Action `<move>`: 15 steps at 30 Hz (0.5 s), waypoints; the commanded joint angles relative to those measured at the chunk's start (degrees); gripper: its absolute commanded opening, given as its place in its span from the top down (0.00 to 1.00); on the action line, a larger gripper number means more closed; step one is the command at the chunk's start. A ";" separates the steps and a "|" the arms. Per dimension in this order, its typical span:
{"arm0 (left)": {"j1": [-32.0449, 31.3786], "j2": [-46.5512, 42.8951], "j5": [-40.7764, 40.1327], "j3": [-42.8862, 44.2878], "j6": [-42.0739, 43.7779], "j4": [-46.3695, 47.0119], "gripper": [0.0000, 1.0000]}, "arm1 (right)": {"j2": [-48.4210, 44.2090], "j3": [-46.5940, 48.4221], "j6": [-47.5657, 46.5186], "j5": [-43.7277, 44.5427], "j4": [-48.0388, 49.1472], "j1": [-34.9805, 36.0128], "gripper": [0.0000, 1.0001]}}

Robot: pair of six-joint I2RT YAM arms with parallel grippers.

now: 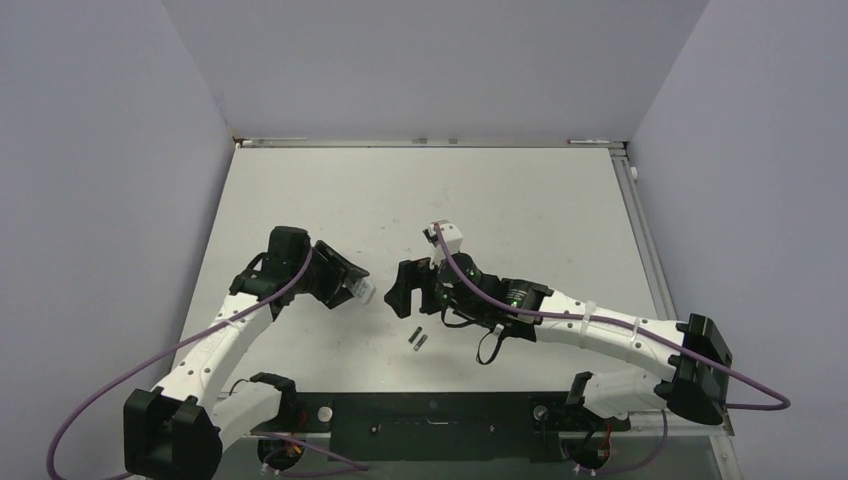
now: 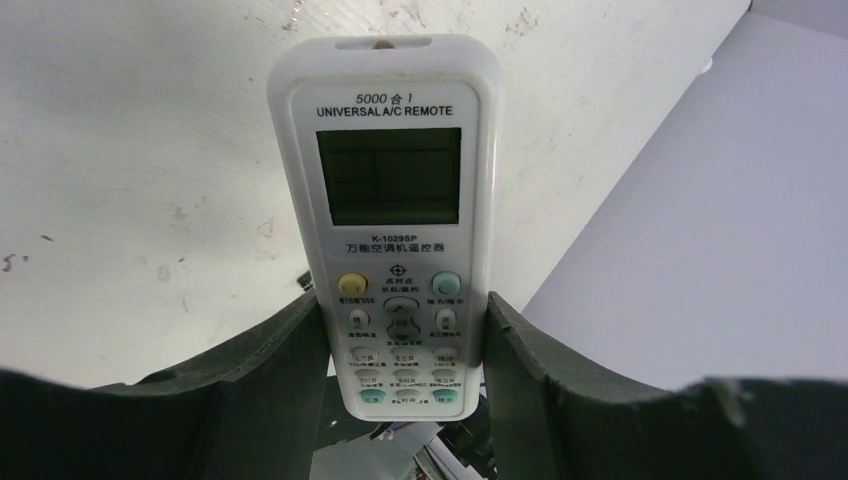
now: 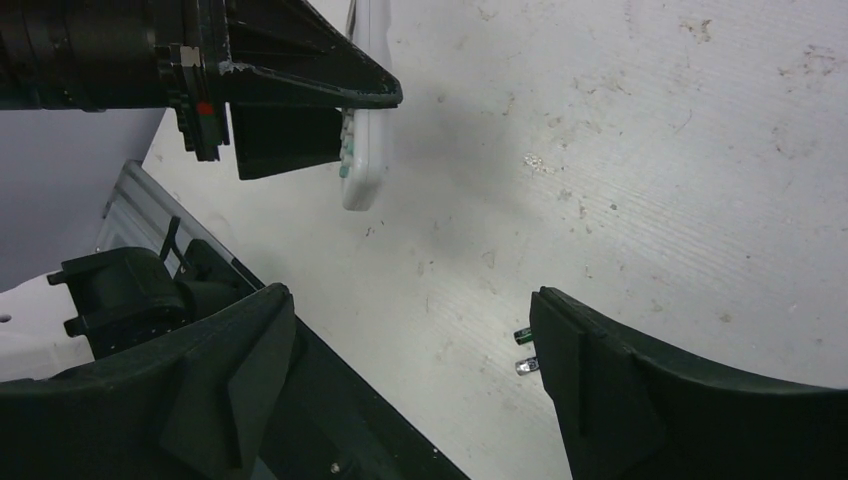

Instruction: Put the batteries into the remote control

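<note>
Fingers [image 2: 270,380] of the left gripper [image 2: 400,310] clamp the remote control's [image 2: 385,150] button end.
Wide open, the right gripper [image 3: 410,293] hangs near the batteries [image 1: 418,338] on the table [image 1: 500,200].

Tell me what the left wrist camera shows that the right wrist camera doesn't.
Only the left wrist view: the button face of the remote control, with its screen and the print UNIVERSAL A/C REMOTE, gripped at its sides by the left tool. Only the right wrist view: the fingers of the open right tool. Both: the remote control, a battery's end on the table and the scuffed white table.
</note>
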 commanded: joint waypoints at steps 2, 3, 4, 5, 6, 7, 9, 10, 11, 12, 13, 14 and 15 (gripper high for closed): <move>-3.39 -0.38 -0.01 3.43 -5.47 5.90 1.00 | 2.00 3.41 2.97 -1.48 5.94 0.77 0.15; -4.16 -0.20 -0.14 3.66 -5.94 6.12 1.00 | 2.34 3.49 3.27 -1.47 6.25 0.85 0.16; -4.80 -0.02 -0.15 3.74 -6.49 6.61 1.00 | 2.58 3.52 3.52 -1.27 6.62 0.83 0.17; -5.49 0.03 -0.05 3.74 -7.13 7.19 1.00 | 2.79 3.53 3.89 -0.81 6.93 0.87 0.18; -6.18 -0.04 -0.17 3.72 -7.94 7.64 1.00 | 2.89 3.46 4.29 -0.17 6.90 0.90 0.20; -6.95 -0.16 -0.40 3.67 -8.61 7.97 1.00 | 2.98 3.38 4.69 0.55 6.93 0.91 0.21; -8.44 -0.59 -1.10 3.81 -10.13 8.43 1.00 | 3.33 3.35 4.95 1.21 7.17 0.95 0.24; -9.31 -0.91 -1.65 4.02 -10.77 8.48 1.00 | 3.58 3.43 5.05 1.39 7.11 0.95 0.25; -10.18 -1.16 -2.37 4.26 -11.42 8.52 1.00 | 3.72 3.48 5.17 1.61 7.22 0.96 0.26; -11.14 -1.33 -2.99 4.54 -11.87 8.55 1.00 | 3.88 3.60 5.30 1.75 7.30 0.92 0.28; -11.95 -1.36 -3.45 4.80 -12.32 8.56 1.00 | 4.06 3.69 5.32 1.77 7.52 0.95 0.29; -12.62 -1.29 -3.82 4.99 -12.66 8.55 1.00 | 4.15 3.77 5.35 1.75 7.72 0.95 0.29; -13.07 -1.20 -3.89 5.13 -12.97 8.48 1.00 | 4.42 3.92 5.33 1.60 7.79 0.96 0.30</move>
